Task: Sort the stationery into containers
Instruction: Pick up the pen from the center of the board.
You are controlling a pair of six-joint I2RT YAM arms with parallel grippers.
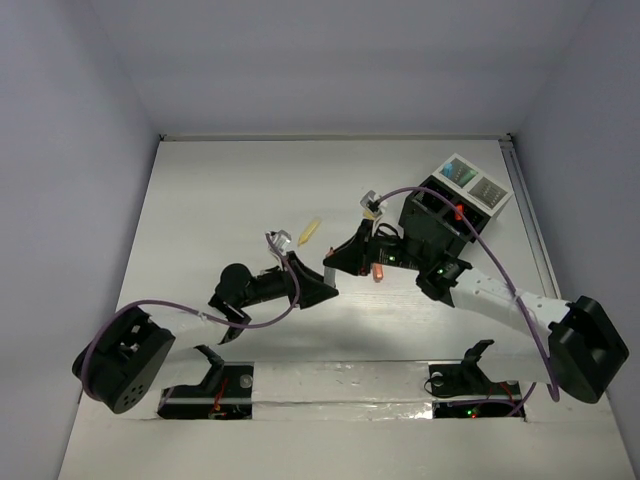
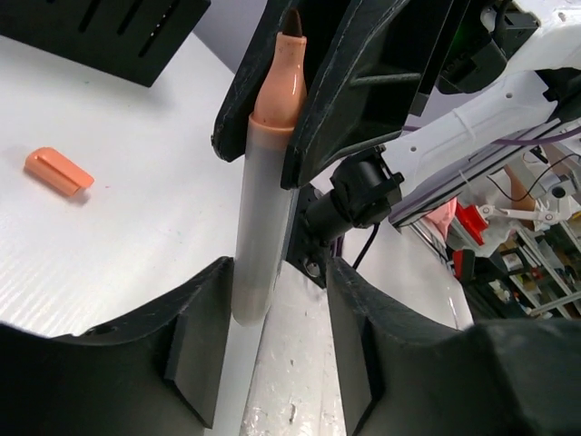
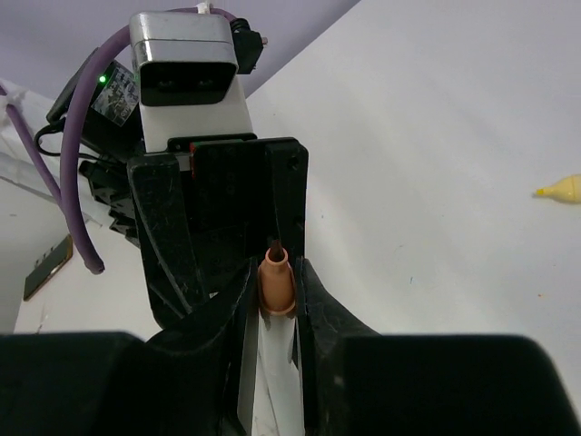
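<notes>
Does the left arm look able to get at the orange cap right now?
Probably not directly: its open fingers straddle the marker that the right gripper clamps. Once backed off, the cap lies on bare table nearby.

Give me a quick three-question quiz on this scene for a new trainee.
1. True or false: the marker pen has its cap on.
2. Which gripper is clamped on the pen? A) left B) right C) neither
3. Fill in: the orange cap lies on the ____.
Key: 1 false, the nib is bare; 2 B, the right gripper; 3 table.
</notes>
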